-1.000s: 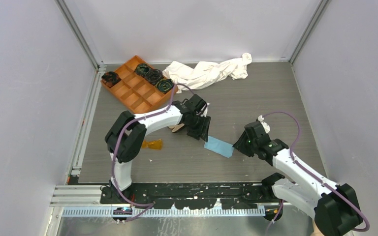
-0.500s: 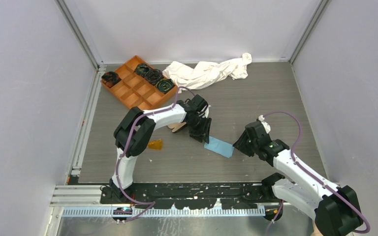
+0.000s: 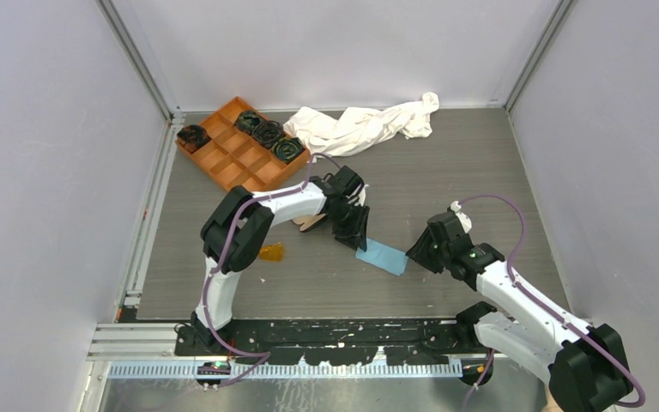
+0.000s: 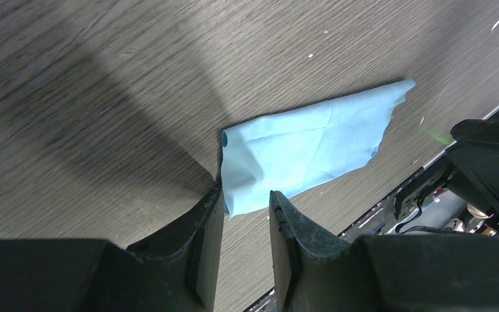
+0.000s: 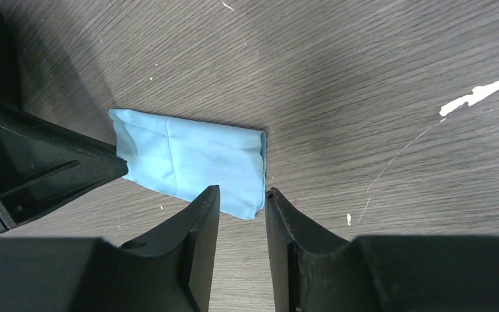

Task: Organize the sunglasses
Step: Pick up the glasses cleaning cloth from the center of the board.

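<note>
Sunglasses [image 3: 269,251] lie on table [image 3: 446,172] beside the left arm [image 3: 275,202]'s elbow; probably light, stiff, scratch-prone, so take by the bridge; left gripper [image 4: 245,198] and right gripper [image 5: 242,193] each part-spread, straddling a blue cloth [image 4: 312,140] corner, pinching nothing.

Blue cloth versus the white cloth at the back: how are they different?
The blue cloth is small; the white cloth is far larger. The blue cloth lies folded flat; the white cloth is crumpled in a heap. The blue cloth sits near the middle; the white cloth lies at the far edge beside the orange tray. Both are fabric resting on the table.
</note>
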Tool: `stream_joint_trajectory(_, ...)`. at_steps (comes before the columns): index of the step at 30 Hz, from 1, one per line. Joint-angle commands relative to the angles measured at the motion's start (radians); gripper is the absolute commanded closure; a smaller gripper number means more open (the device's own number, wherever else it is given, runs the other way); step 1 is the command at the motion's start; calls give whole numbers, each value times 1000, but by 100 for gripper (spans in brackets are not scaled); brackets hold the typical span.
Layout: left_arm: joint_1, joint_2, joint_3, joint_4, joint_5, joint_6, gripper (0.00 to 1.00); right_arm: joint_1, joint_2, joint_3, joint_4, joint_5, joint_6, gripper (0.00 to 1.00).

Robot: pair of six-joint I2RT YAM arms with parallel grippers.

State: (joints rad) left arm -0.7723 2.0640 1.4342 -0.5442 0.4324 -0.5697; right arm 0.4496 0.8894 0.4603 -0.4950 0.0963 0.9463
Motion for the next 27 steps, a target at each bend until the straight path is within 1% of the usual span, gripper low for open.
stream_joint_trajectory(1, -6, 19, 9, 41, 16, -17, 68, -3, -25, 10, 13, 22, 7, 62)
stream_joint_trajectory(8, -7, 28, 11, 61, 37, -38, 76, -3, -29, -18, 17, 13, 22, 62)
stream_joint_trajectory(17, -6, 24, 12, 63, 40, -44, 87, -2, 14, -63, 83, -19, 46, 62)
stream_joint_trajectory(19, -6, 21, 11, 64, 38, -43, 90, -2, 28, -74, 104, -27, 49, 62)
stream_joint_trajectory(22, -7, 18, 9, 66, 40, -44, 99, -2, 59, -84, 138, -35, 52, 62)
stream_joint_trajectory(27, -7, 18, 10, 70, 48, -45, 100, -2, 136, -80, 194, -50, 42, 66)
